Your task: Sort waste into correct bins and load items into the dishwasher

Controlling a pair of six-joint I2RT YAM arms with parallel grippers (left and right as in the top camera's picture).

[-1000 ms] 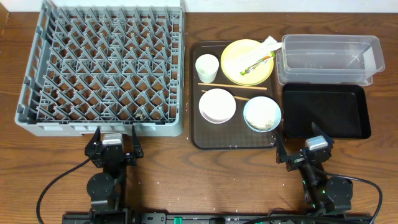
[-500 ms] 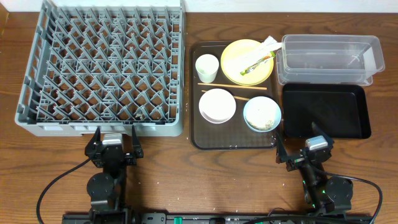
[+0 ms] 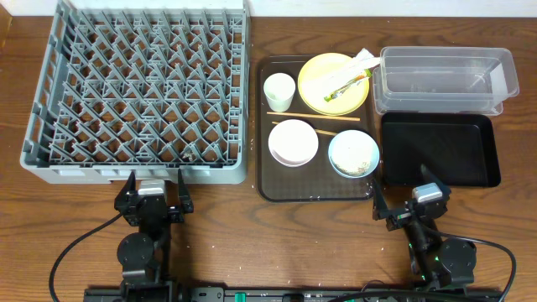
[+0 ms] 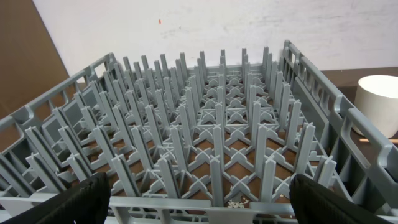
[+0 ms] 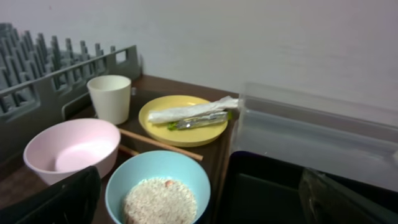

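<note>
Fingers (image 4: 68,202) apart, left pair (image 3: 155,178) facing dish rack (image 3: 138,92) edge, right pair (image 3: 400,186) facing brown tray (image 3: 319,190)

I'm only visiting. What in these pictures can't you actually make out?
- Print on the wrapper: too small overhead, blurred in the right wrist view.
- The clear plastic tub: cut off by the right wrist view's right edge.
- The white cup: cut off by the left wrist view's right edge.
- Inside bottom of the light blue bowl: covered by rice, overhead and right wrist alike.
</note>
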